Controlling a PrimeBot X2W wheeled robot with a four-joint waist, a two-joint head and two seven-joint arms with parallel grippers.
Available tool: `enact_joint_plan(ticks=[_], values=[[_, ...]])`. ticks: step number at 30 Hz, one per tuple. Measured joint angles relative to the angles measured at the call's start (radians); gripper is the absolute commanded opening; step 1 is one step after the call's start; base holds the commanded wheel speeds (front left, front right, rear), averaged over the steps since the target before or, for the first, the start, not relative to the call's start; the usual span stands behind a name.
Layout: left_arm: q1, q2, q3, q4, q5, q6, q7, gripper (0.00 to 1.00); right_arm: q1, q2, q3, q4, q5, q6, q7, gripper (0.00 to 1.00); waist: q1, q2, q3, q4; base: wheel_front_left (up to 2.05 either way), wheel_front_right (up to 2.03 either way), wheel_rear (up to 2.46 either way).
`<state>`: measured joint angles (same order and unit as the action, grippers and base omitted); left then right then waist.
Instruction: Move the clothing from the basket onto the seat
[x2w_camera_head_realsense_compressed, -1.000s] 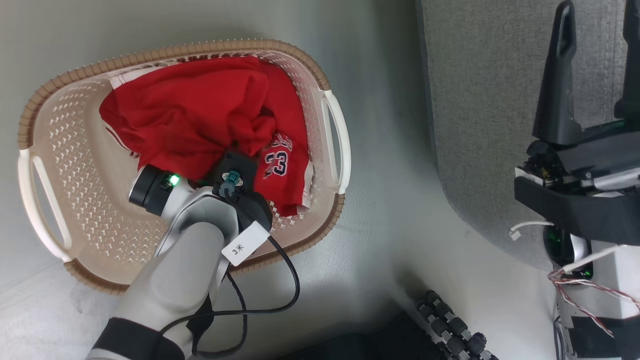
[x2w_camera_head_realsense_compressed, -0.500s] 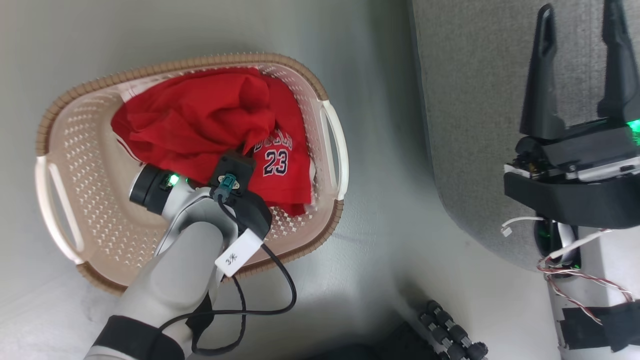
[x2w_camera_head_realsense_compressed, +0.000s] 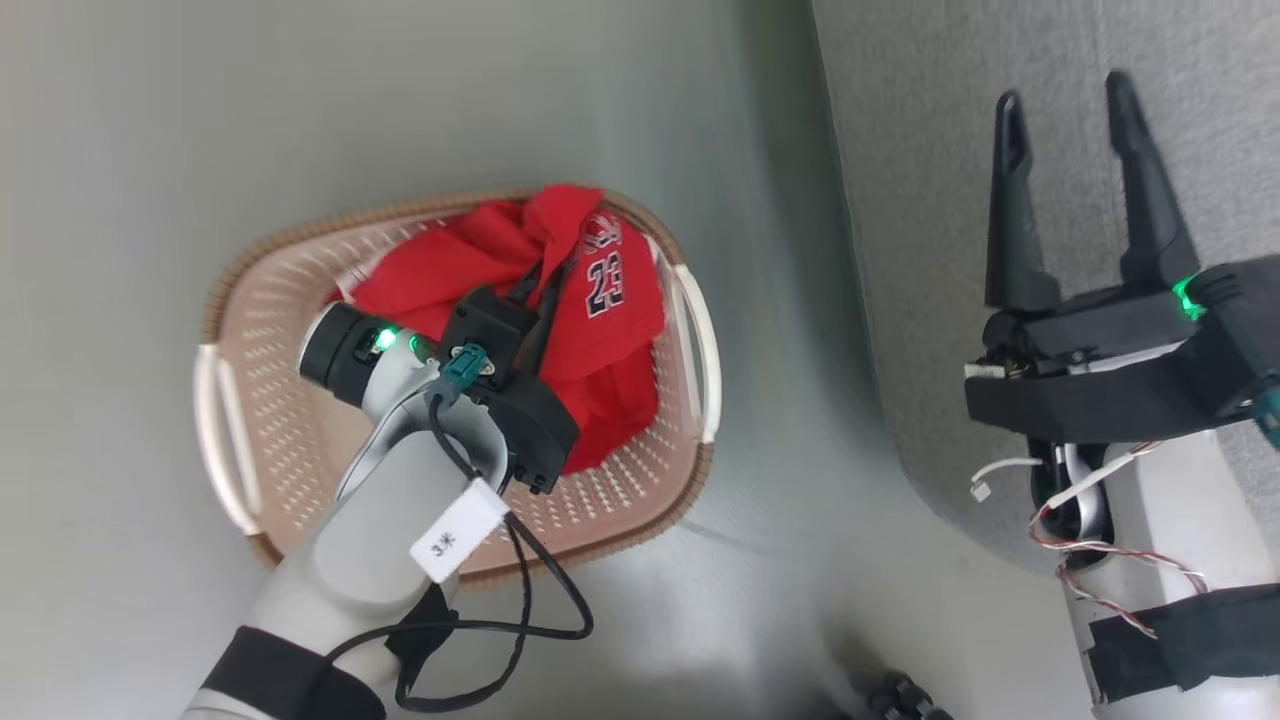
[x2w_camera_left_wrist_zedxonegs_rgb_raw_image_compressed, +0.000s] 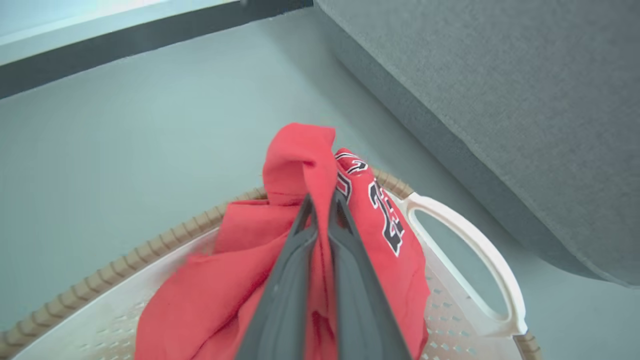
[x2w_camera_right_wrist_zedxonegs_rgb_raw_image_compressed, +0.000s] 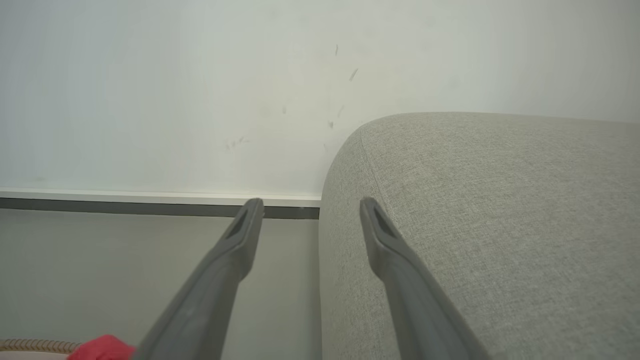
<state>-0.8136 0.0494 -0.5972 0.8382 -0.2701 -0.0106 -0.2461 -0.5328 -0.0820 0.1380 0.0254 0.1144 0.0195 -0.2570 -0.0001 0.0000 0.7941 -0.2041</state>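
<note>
We are clenching our left claw (x2w_camera_head_realsense_compressed: 546, 272) on the clothing (x2w_camera_head_realsense_compressed: 610, 335), its two dark fingers (x2w_camera_left_wrist_zedxonegs_rgb_raw_image_compressed: 287, 280) pressing together with a fold of red cloth between them. In the left wrist view the pinched fold is standing up in a peak above the fingertips, higher than the brown rim of the basket (x2w_camera_left_wrist_zedxonegs_rgb_raw_image_compressed: 150, 247). The rest of the clothing (x2w_camera_left_wrist_zedxonegs_rgb_raw_image_compressed: 220, 295) is lying bunched inside the basket (x2w_camera_head_realsense_compressed: 265, 400), towards the side nearer the seat (x2w_camera_head_realsense_compressed: 930, 150). The black number 23 (x2w_camera_head_realsense_compressed: 606, 285) is facing up on the cloth just beside our left claw (x2w_camera_left_wrist_zedxonegs_rgb_raw_image_compressed: 320, 202). The basket is sitting on the pale floor (x2w_camera_head_realsense_compressed: 400, 100), apart from the grey seat (x2w_camera_left_wrist_zedxonegs_rgb_raw_image_compressed: 500, 100), with a strip of floor between them.

We are holding our right claw (x2w_camera_head_realsense_compressed: 1066, 95) released, its fingers spread wide with nothing between them. It is hovering over the seat's edge, well apart from the basket. In the right wrist view this claw (x2w_camera_right_wrist_zedxonegs_rgb_raw_image_compressed: 311, 204) is pointing at the rounded corner of the seat (x2w_camera_right_wrist_zedxonegs_rgb_raw_image_compressed: 500, 210), with a white wall (x2w_camera_right_wrist_zedxonegs_rgb_raw_image_compressed: 175, 75) and a dark skirting strip (x2w_camera_right_wrist_zedxonegs_rgb_raw_image_compressed: 100, 205) behind. A black cable (x2w_camera_head_realsense_compressed: 540, 590) with a white tag (x2w_camera_head_realsense_compressed: 458, 528) is hanging from our left forearm.
</note>
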Motion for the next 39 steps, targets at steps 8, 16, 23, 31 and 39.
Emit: enact_joint_plan(ticks=[8, 16, 23, 31, 39], values=[[0.023, -0.003, 0.017, -0.047, -0.028, -0.035, -0.004, 0.00, 0.036, 0.000, -0.008, 0.068, 0.004, 0.007, 0.000, 1.00, -0.0001, -0.0001, -0.092, 0.040, 0.00, 0.00, 0.00], [0.088, 0.003, 0.058, -0.170, -0.045, -0.051, -0.004, 0.00, 0.086, 0.000, -0.021, 0.128, 0.009, 0.009, 0.000, 1.00, -0.0001, 0.0000, -0.216, 0.088, 0.00, 0.00, 0.00], [0.129, 0.042, 0.088, -0.254, -0.049, -0.060, -0.004, 0.00, 0.106, 0.001, -0.019, 0.175, 0.009, 0.025, 0.000, 1.00, -0.0001, 0.0000, -0.316, 0.115, 0.00, 0.00, 0.00], [0.142, 0.069, 0.115, -0.323, -0.053, -0.061, -0.004, 0.00, 0.129, 0.004, 0.014, 0.224, 0.009, 0.043, 0.000, 1.00, -0.0001, -0.0001, -0.432, 0.133, 0.00, 0.00, 0.00], [0.163, 0.074, 0.120, -0.350, -0.057, -0.069, -0.004, 0.00, 0.148, 0.007, 0.055, 0.274, 0.009, 0.060, 0.000, 1.00, -0.0001, -0.0002, -0.545, 0.143, 0.00, 0.00, 0.00]])
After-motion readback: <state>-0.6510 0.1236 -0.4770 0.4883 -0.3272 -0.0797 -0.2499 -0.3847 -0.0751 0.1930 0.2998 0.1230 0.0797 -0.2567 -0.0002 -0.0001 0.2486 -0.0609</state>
